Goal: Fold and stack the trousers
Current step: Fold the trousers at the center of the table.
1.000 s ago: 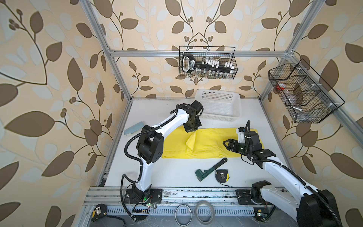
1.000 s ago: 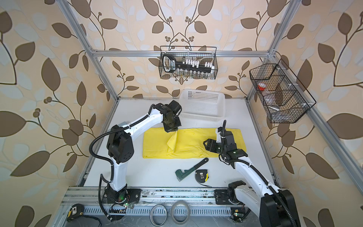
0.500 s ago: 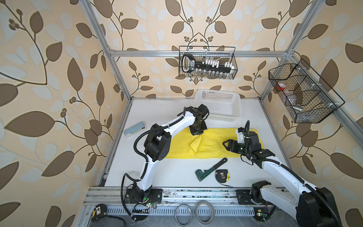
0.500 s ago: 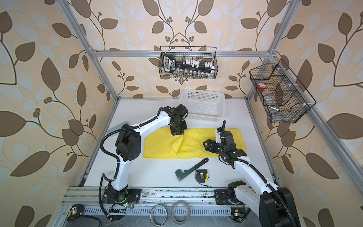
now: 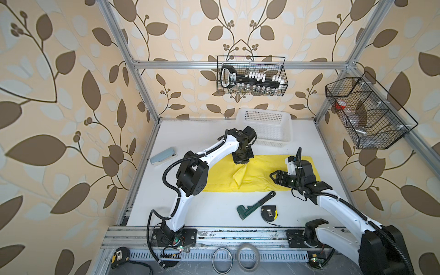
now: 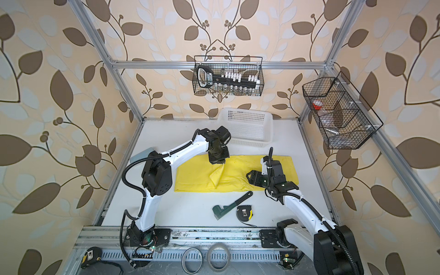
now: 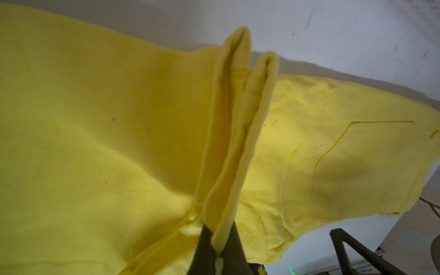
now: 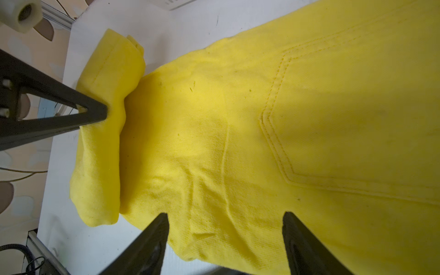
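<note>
The yellow trousers (image 5: 259, 177) (image 6: 195, 178) lie lengthwise across the middle of the white table. My left gripper (image 5: 241, 163) (image 6: 217, 163) hangs point-down over their middle. It is shut on a raised fold of the cloth, which stands up as a ridge (image 7: 233, 133) between its dark fingers (image 7: 204, 250). My right gripper (image 5: 273, 177) (image 6: 250, 176) hovers low over the waist end, beside a stitched back pocket (image 8: 345, 133). It is open (image 8: 225, 215) with only flat cloth under the gap.
A white perforated basket (image 5: 269, 123) stands at the back. A green pipe wrench (image 5: 256, 206) and a tape measure (image 5: 269, 213) lie just in front of the trousers. A pale blue stapler-like thing (image 5: 163, 156) rests at the left. Wire baskets hang on the walls.
My left gripper has moved rightward and slightly frontward with the pinched cloth, while the trousers' left end has barely moved. The right arm has stayed still.
</note>
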`<move>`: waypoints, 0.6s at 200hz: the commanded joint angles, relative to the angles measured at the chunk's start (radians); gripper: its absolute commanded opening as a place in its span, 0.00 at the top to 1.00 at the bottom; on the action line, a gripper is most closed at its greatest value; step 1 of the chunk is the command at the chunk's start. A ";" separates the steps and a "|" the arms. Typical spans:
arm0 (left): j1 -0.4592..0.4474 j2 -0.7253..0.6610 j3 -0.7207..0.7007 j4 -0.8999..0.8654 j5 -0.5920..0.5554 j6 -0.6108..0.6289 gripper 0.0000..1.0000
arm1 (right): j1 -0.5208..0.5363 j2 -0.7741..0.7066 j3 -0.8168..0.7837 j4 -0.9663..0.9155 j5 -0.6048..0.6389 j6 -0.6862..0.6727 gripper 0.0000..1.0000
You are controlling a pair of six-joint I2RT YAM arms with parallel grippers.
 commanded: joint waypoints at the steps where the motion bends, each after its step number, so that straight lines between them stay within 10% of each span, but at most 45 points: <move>1: -0.014 0.032 0.048 0.016 0.048 -0.019 1.00 | -0.004 -0.019 -0.013 -0.009 -0.001 -0.011 0.24; 120: -0.020 -0.100 0.029 -0.028 0.035 0.128 0.52 | -0.007 -0.041 0.007 -0.029 0.002 -0.016 0.24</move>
